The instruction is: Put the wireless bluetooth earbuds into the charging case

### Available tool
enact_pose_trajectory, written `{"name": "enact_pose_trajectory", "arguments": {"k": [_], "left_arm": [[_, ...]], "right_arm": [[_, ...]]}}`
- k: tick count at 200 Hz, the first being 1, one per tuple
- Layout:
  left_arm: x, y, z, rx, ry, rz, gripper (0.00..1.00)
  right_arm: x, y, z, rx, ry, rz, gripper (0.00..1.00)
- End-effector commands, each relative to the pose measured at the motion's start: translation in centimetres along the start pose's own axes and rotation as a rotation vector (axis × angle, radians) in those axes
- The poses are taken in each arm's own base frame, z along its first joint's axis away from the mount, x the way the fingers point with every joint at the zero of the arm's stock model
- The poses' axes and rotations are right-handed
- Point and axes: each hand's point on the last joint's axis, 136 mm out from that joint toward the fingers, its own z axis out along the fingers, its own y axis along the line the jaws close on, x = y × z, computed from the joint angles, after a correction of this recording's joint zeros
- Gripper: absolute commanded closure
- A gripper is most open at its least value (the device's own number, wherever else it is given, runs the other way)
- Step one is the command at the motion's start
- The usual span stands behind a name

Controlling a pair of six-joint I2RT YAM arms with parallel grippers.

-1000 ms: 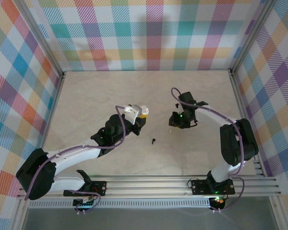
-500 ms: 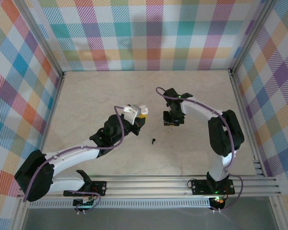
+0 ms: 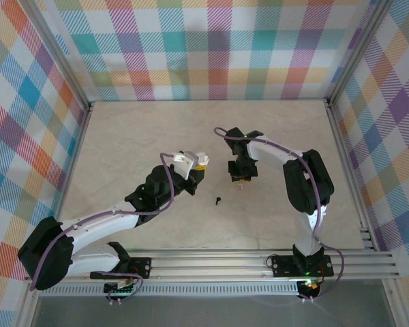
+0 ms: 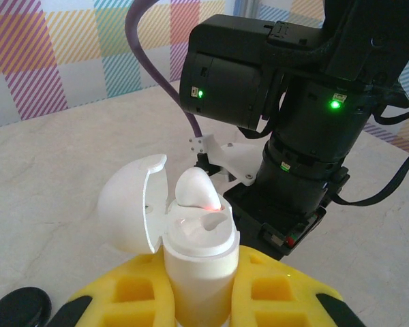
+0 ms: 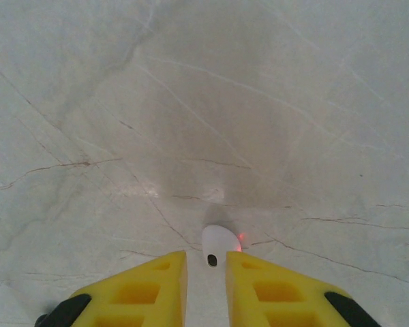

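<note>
White earbud (image 5: pixel 216 245) lies between the still-open jaws of the right gripper (image 5: pixel 206 259), bulb end poking out past the tips, resting on bare table (image 5: pixel 191 102). Left gripper (image 4: pixel 198 283) jaws are clenched on the charging case (image 4: pixel 196 255), held upright off the table, lid (image 4: pixel 126 204) flipped open to the side. A seated earbud (image 4: pixel 193 191), also white, is in one slot of the case. In the top view the right gripper (image 3: pixel 240 177) hovers near the case (image 3: pixel 193 163) but apart from it. A black earbud (image 3: pixel 219 201) lies loose on the table (image 3: pixel 136 129) between and nearer than both. Step in hand, judging by this: closing in to pick up the second white bud from the table. Next move needs the right jaws closed on the bud, then a lift off the table; later, at the free slot, a slanted stem could jam.
</note>
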Motion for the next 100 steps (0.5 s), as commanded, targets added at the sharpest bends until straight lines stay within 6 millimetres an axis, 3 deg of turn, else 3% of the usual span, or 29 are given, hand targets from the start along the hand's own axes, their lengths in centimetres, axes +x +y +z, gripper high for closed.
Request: {"name": "enact_pose_trajectory", "arguments": {"k": [1, 57, 100], "left_arm": [[-0.69, 0.32, -0.40, -0.012, -0.026, 0.018, 1.00], [-0.49, 0.43, -0.55, -0.016, -0.022, 0.019, 1.00], [-0.46, 0.36, -0.61, -0.013, -0.025, 0.022, 1.00]], "right_arm": [[0.40, -0.20, 0.16, 0.033, 0.031, -0.013, 0.78], [0.74, -0.24, 0.81, 0.049, 0.056, -0.016, 0.81], [0.38, -0.33, 0.24, 0.054, 0.035, -0.010, 0.95]]}}
